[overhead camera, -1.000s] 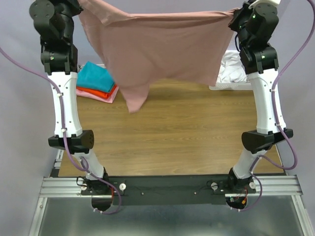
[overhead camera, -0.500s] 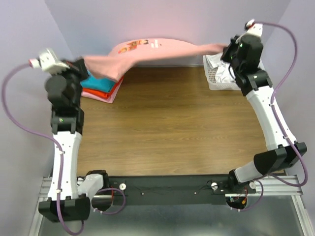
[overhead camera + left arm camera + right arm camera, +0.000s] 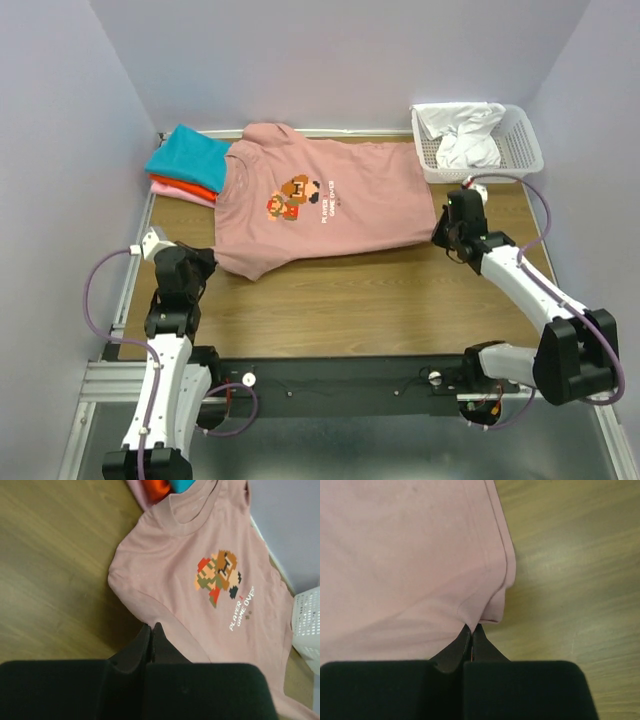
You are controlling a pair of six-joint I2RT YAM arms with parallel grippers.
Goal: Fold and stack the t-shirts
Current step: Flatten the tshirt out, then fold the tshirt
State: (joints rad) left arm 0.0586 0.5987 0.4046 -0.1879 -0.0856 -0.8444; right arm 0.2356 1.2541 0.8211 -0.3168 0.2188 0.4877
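From above, the dusty-pink t-shirt (image 3: 330, 215) lies spread on the table (image 3: 340, 300), print (image 3: 298, 197) up. Its long axis runs from 9 to 3 o'clock, with the collar end at 9, where it touches the folded teal t-shirt (image 3: 185, 155) that tops the orange-red one (image 3: 185, 187). The hem end at 3 o'clock stops just short of the white basket (image 3: 528, 140). The left hand (image 3: 208, 262) sits at the near sleeve corner and the right hand (image 3: 440, 235) at the near hem corner. Each hand has the cloth toward 12 o'clock, and each is the nearer one for its own end. We judge the coming fold turns on this near long edge being carried toward 12 o'clock.

From the left wrist, the left hand (image 3: 151, 629) has its fingers pressed together on the sleeve hem of the pink t-shirt (image 3: 170, 565), gripping it as far as we can see. The cloth spreads away toward 1 o'clock, fairly smooth, with the pixel figure (image 3: 218, 575) and white text clear. Bare table (image 3: 50, 555) lies at 10 o'clock.

From the right wrist, the right hand (image 3: 471, 629) is closed on the hem corner of the pink t-shirt (image 3: 410, 555), which puckers slightly at the pinch. The stitched hem runs toward 12 o'clock, and the table (image 3: 560, 555) shows at 2 o'clock
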